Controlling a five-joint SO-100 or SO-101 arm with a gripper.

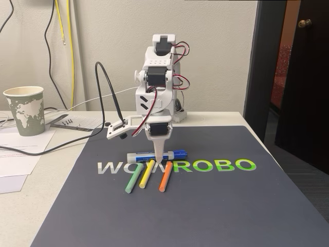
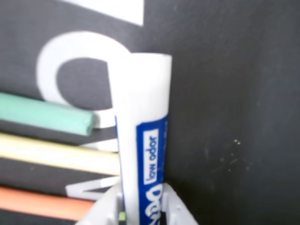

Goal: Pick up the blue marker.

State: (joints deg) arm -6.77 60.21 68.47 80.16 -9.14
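The fixed view is evenly and softly lit from above, sharp across the dark mat (image 1: 205,206), with faint shadows under the arm (image 1: 157,87) and no glare. The doorway (image 1: 303,77) at right stays dim. The wrist view is soft and blurred: the blue marker (image 2: 143,136) looks hazy, its white barrel bright, and the colored sticks (image 2: 47,115) are smeared.

Premises: an office used for robot work. Evidence in the fixed view: a paper coffee cup (image 1: 24,109) and loose printed papers (image 1: 18,149) at the left edge of the worktop (image 1: 46,206); cables (image 1: 64,31) hanging down a plain painted wall (image 1: 216,51); a branded dark mat (image 1: 205,206) lettered "WOWROBO"; a dark door with a knob (image 1: 305,23) beyond the right edge.
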